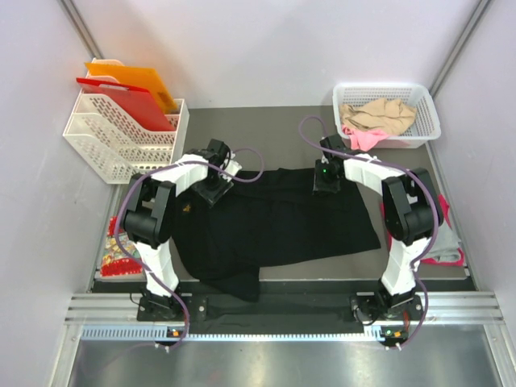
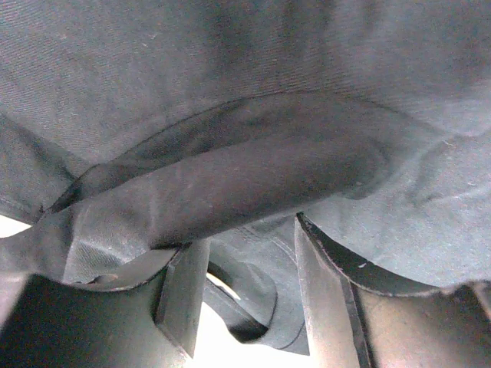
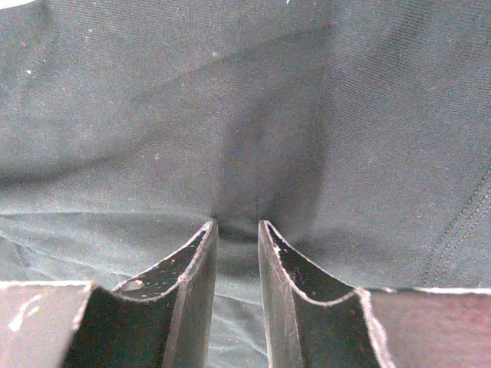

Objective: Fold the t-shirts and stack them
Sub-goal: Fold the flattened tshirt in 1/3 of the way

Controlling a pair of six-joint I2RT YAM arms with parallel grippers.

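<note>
Top external: the black t-shirt (image 1: 274,226) lies spread mid-frame; I judge the first fold is starting. Left wrist: my left gripper (image 2: 249,238) stands apart around a rolled hem and must close next. Right wrist: my right gripper (image 3: 238,224) is part open over the cloth.

I keep a grey mat (image 1: 274,133) on my table, and everything else sits around it. At its far left corner stands my white mesh file rack (image 1: 121,143), with an orange folder (image 1: 139,81) at the back and a red folder (image 1: 129,103) just in front of it, both tilted. At the mat's far right corner is a white slotted basket (image 1: 411,139). Beside the mat's left edge, towards the near end, lies a small flat card (image 1: 118,260) with a red pattern — partly hidden. An aluminium rail (image 1: 476,306) runs along the mat's near edge — plain white walls (image 1: 266,48) stand beyond the other three.
</note>
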